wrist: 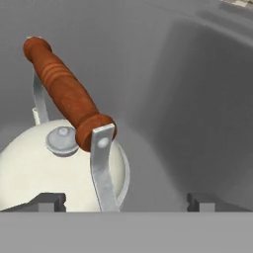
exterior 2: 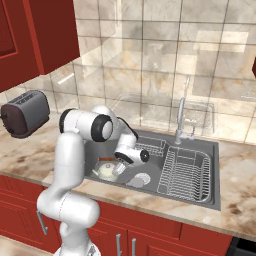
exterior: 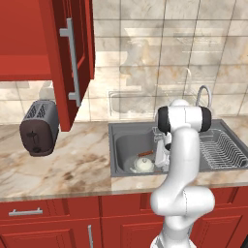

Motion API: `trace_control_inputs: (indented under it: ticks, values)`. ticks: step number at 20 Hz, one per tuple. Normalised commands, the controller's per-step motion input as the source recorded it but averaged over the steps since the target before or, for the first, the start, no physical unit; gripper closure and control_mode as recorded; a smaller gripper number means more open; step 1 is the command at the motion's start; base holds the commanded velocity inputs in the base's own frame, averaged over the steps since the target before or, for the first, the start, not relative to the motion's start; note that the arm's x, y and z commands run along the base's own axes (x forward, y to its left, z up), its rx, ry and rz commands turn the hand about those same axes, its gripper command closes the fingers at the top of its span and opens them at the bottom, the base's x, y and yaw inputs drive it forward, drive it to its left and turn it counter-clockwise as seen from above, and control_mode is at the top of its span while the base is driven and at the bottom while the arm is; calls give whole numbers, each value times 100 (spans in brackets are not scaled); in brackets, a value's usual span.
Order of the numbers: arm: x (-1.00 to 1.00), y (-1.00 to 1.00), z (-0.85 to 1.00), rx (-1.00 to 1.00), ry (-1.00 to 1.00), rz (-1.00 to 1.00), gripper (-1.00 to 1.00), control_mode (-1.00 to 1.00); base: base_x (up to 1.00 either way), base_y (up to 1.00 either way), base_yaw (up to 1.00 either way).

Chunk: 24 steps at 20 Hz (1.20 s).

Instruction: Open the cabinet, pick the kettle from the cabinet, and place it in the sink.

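The kettle [wrist: 54, 173] is cut off at the hand view's left and lower edges, its spout unseen, while in the left base view the gripper [exterior: 162, 157] and part of the sink [exterior: 126, 145] are hidden by the arm.

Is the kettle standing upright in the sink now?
Yes, upright: the kettle sits in the sink, lid knob and handle on top.

Inside the sink [exterior: 126, 145], the kettle [exterior: 143, 164] occupies the front left floor, its upright handle [wrist: 66, 94] blocking that side. The basin floor right of it lies bare. The dish rack [exterior 2: 185, 172] fills the sink's right half.
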Motion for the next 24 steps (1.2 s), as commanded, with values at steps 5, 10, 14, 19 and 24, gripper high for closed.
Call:
trace_control_inputs:
  ticks: [5, 10, 14, 19, 24]
  values:
    - [-4, -1, 11, -3, 21, -6, -100, -100, 0, 0, 0]
    - [-8, -3, 20, -2, 23, -5, -100, -100, 0, 0, 0]
    - [-17, -10, 28, -4, 20, -4, -100, -100, 0, 0, 0]
    - [-26, -8, 27, -4, 18, -4, -100, -100, 0, 0, 0]
    - [-33, -8, 29, -6, 13, -5, -100, -100, 0, 0, 0]
